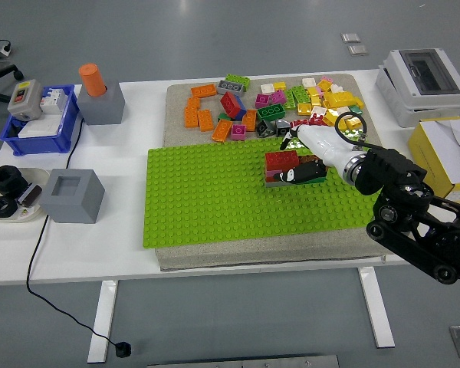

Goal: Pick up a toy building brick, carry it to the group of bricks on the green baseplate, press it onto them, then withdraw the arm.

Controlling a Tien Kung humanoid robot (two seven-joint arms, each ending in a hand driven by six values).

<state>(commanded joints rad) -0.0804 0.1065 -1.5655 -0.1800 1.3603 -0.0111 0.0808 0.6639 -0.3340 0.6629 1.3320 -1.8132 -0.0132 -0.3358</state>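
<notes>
I'm starting to withdraw: my right hand (307,157) is rising curled off the red plastic brick stack (280,165) at 3 o'clock on the green studded baseplate (199,199); actual grip, can't tell. Next I'd guess: keep pulling back.

robotics lab, white table (215,261), electrical enclosure (422,75), parts bin (38,130)

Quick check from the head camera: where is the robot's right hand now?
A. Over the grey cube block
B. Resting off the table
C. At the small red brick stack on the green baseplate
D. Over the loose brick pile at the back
C: the white-and-black right hand is at the small red brick stack on the green studded baseplate.
</notes>
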